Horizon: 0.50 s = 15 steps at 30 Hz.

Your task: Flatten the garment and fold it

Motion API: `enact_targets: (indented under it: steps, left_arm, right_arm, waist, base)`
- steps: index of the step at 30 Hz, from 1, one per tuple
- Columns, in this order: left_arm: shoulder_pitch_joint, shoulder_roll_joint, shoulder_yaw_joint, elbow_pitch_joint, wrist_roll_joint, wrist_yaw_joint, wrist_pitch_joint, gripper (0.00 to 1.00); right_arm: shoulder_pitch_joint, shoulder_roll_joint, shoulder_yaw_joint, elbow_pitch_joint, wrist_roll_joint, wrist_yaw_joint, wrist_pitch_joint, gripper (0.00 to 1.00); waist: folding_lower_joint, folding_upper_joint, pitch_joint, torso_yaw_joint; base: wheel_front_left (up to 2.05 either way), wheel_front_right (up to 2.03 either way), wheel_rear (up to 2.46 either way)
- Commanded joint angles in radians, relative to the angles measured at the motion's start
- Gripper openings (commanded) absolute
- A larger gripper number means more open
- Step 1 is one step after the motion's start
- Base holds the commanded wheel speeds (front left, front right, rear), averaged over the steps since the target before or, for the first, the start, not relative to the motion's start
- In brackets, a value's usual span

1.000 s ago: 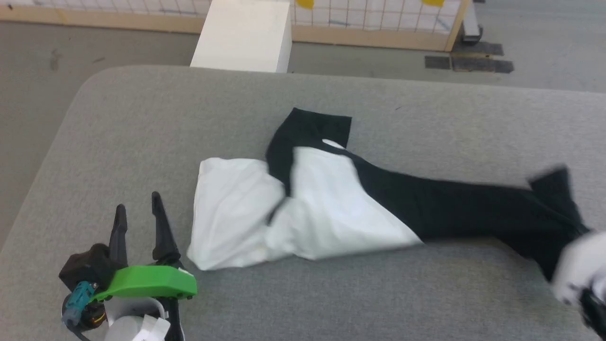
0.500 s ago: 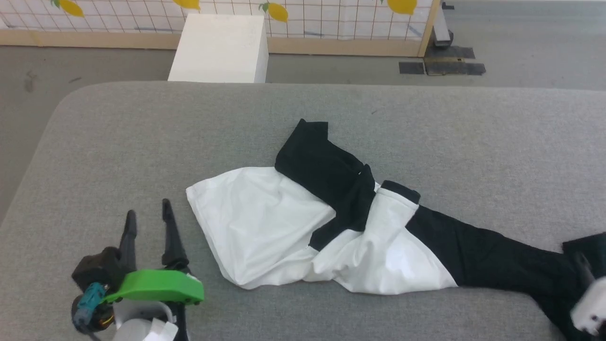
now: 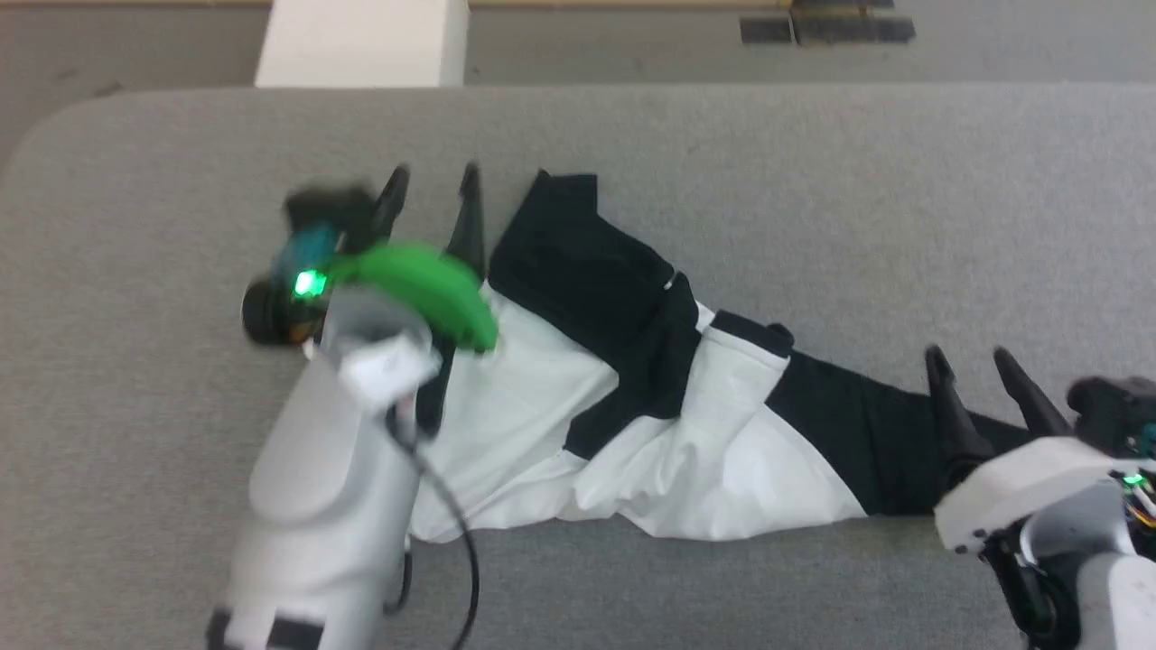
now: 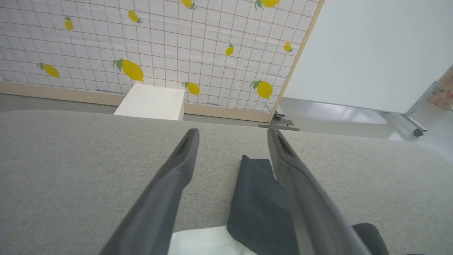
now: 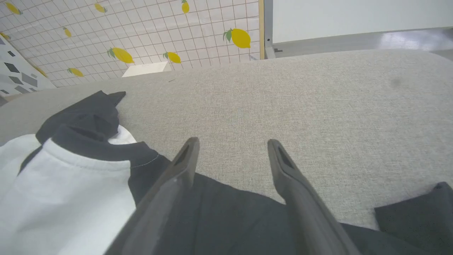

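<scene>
Left gripper (image 3: 432, 185) is held open at the far sleeve (image 3: 560, 235), right gripper (image 3: 969, 375) open over the right sleeve (image 3: 867, 424). Shirt (image 3: 533, 406) is bunched mid table (image 3: 181, 135). Flattening stage: sleeves to be gripped, spread.

I can read no text from here: none legible on the garment (image 3: 533, 415), red print on the cardboard box (image 4: 446, 90) too small.
</scene>
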Motion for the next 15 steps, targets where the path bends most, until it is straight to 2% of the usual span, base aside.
enact_targets:
  steps: [1,7,15]
  left_arm:
    - [-0.07,-0.002,-0.016,0.052,0.01,0.002,0.049,1.0]
    - [-0.28,0.008,-0.065,0.265,0.02,-0.006,0.307,1.0]
    - [-0.403,0.079,-0.131,0.445,0.089,0.025,0.581,1.0]
  right_arm:
    - [-0.027,0.0,0.017,-0.006,0.012,-0.001,-0.011,1.0]
    - [-0.072,0.0,0.069,0.002,0.033,-0.001,-0.039,1.0]
    - [-0.094,0.0,0.104,0.048,0.058,-0.001,-0.073,1.0]
  waist:
    - [0.0,0.0072,0.086,-0.056]
    - [0.0,0.0072,0.163,-0.123]
    - [0.0,0.0072,0.189,-0.176]
  base:
    - [0.0,0.0,0.0]
    - [0.0,0.0,0.0]
    - [0.0,0.0,0.0]
